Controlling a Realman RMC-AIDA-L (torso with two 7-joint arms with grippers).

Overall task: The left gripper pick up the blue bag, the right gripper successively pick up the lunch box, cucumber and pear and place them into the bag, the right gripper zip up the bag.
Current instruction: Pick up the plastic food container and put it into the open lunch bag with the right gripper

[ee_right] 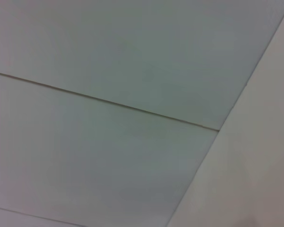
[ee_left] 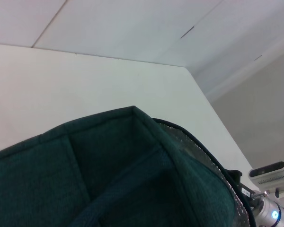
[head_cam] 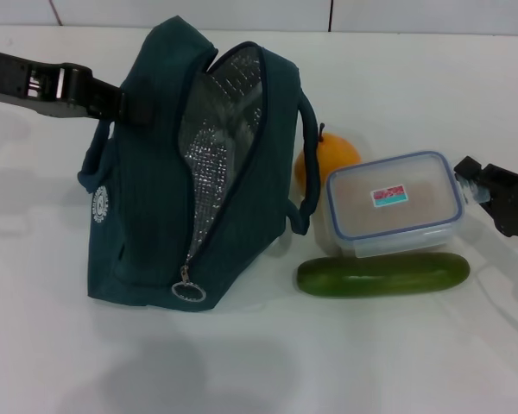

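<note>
Table (head_cam: pixel 242 362) white, tiled wall behind it. At the far left of the head view the left arm reaches in from the edge; the left gripper (head_cam: pixel 125 102) meets the upper left side of the blue bag (head_cam: pixel 147 216) by a strap there. Its fingers are hidden against the fabric, so how far they are parted, or whether they grip the strap, cannot be told. Left wrist view shows the bag's dark teal fabric close up, with a sliver of foil lining at its edge.

Bag stands upright on the table, zip undone, mouth gaping toward the right, silver quilted lining (head_cam: pixel 216 129) exposed. Round white logo (head_cam: pixel 101 205) on the left side panel; its lettering is too small to read. Ring zip pull (head_cam: pixel 189 291) hangs at the bottom of the opening.

Just right of the bag, the pear (head_cam: pixel 326 157) sits behind the lunch box (head_cam: pixel 395 205), partly hidden by it. Pink-and-teal sticker (head_cam: pixel 389 197) on the lid; print not legible. Cucumber (head_cam: pixel 382 274) lies lengthwise in front of the box, just beside it.

Right gripper (head_cam: pixel 473 183) at the far right, at the box's right end; finger spacing cannot be told. Right wrist view shows only pale panels and a plain surface beside them.
</note>
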